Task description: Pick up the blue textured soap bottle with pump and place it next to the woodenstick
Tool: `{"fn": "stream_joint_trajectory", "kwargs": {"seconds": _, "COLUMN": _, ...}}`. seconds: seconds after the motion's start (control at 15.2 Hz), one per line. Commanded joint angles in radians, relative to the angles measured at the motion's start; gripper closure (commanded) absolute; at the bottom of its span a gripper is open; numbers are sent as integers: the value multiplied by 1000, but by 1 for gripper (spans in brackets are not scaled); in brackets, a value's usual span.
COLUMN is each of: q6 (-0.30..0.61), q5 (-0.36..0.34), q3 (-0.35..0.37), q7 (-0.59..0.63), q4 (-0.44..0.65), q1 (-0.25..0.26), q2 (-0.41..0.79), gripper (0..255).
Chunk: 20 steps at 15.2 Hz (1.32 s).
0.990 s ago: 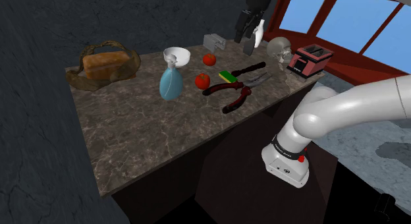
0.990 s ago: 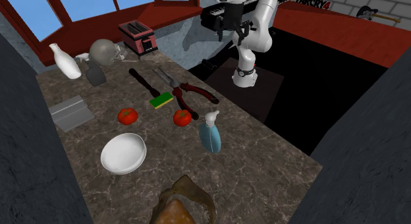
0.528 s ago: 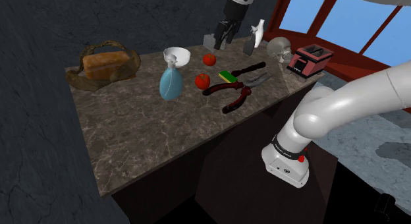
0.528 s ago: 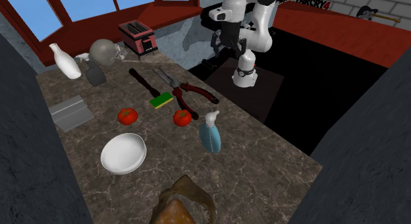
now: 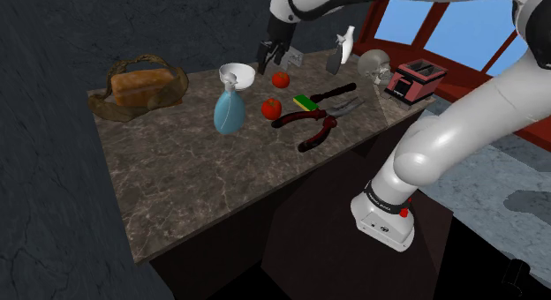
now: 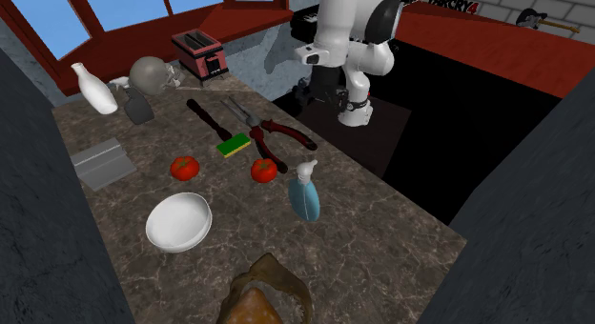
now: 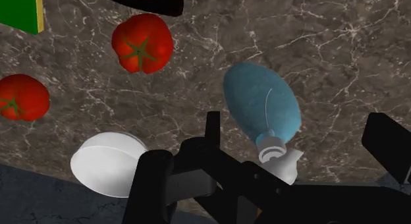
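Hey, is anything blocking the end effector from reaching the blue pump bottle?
Nothing visible does. The open end effector hangs above the blue pump bottle with clear air between them; the nearer tomato and the white bowl lie off to the side.

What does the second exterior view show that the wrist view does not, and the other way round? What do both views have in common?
Second exterior view, not the wrist view: the red toaster, the white vase, the grey skull, the basket with bread and the white arm.
Wrist view, not the second exterior view: the gripper seen from close, its fingers open, the white pump head between them and touched by neither.
Both: the blue bottle, two tomatoes, the white bowl, the green sponge and the veined counter.
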Motion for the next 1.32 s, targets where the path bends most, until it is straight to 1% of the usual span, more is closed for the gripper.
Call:
{"fn": "stream_joint_trajectory", "kwargs": {"seconds": 0.0, "q6": 60, "q5": -13, "q3": 15, "q7": 12, "q4": 31, "q1": 2, "q2": 75, "gripper": 0}}
{"fn": "stream_joint_trajectory", "kwargs": {"seconds": 0.26, "q6": 150, "q5": -51, "q3": 37, "q7": 37, "q4": 105, "q1": 5, "q2": 214, "gripper": 0}}
{"fn": "stream_joint_trajectory", "kwargs": {"seconds": 0.53, "q6": 220, "q5": -101, "q3": 53, "q7": 68, "q4": 203, "q1": 11, "q2": 358, "gripper": 0}}
{"fn": "stream_joint_trajectory", "kwargs": {"seconds": 1.06, "q6": 308, "q5": -127, "q3": 50, "q7": 84, "q4": 196, "q1": 12, "q2": 439, "gripper": 0}}
{"fn": "stream_joint_trajectory", "kwargs": {"seconds": 1.25, "q6": 308, "q5": -127, "q3": 50, "q7": 84, "q4": 196, "q1": 12, "q2": 439, "gripper": 0}}
